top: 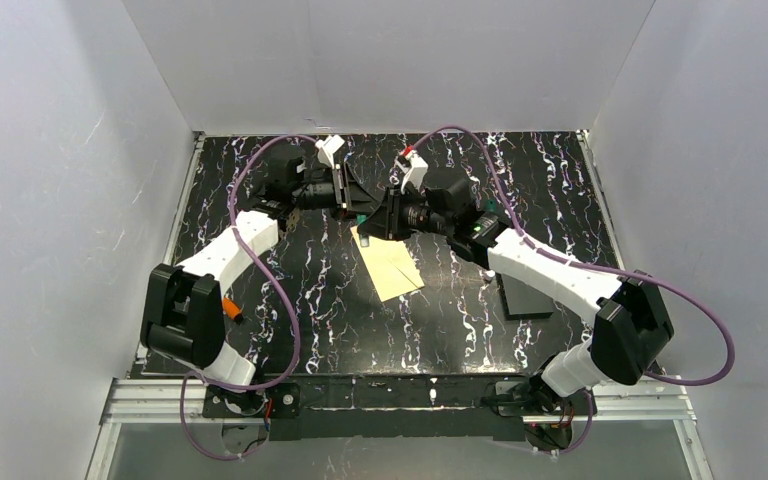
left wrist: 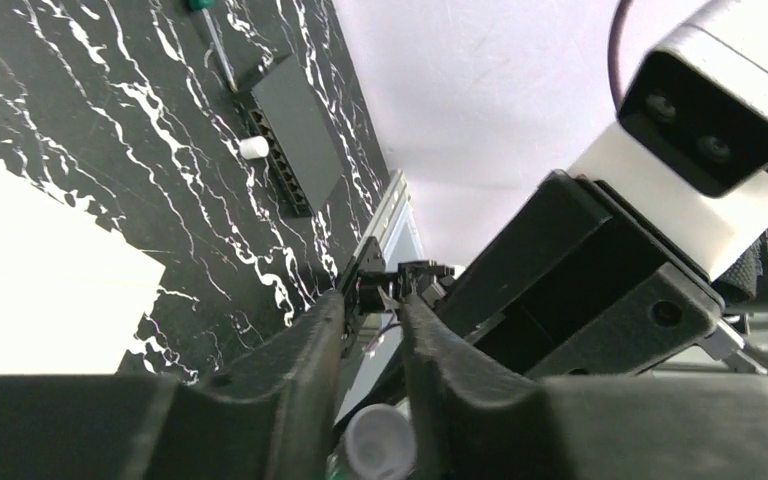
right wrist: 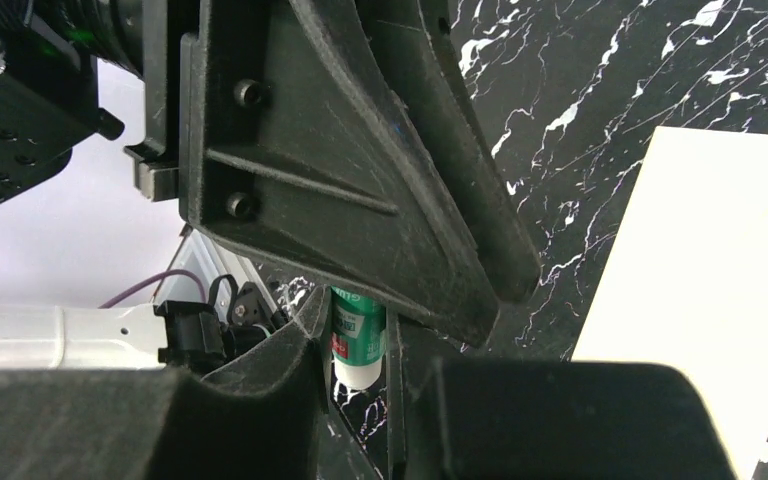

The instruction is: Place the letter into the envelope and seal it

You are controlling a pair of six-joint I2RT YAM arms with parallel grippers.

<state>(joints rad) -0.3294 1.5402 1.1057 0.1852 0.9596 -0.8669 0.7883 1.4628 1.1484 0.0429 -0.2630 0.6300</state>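
My right gripper [right wrist: 355,315] was pinched on a green-and-white glue stick [right wrist: 357,342], holding it off the table [top: 290,290]. My left gripper [left wrist: 376,300] met it tip to tip from 9 o'clock. Its fingers stood nearly together with a round white end between them, so I took it to be clamped on the stick's other end, though that view was too tight to be sure.

The envelope [top: 392,268] lay flat on the table at about 5 o'clock from where my grippers met, its nearest corner almost under them. Its long axis ran from 11 to 5 o'clock. I could not make out the letter as a separate sheet anywhere on the table.

Both grippers were about equally near the envelope, and my right forearm passed just beside it at 3 o'clock. I judged that what mattered next was working the stick between my two grippers.

A dark flat block [top: 525,297] sat well apart from the envelope at 3 o'clock, with a small white peg [left wrist: 253,148] at its edge. Neither lay between me and the envelope. The only thing crowding me was my own other gripper, nose to nose with the one carrying the stick.
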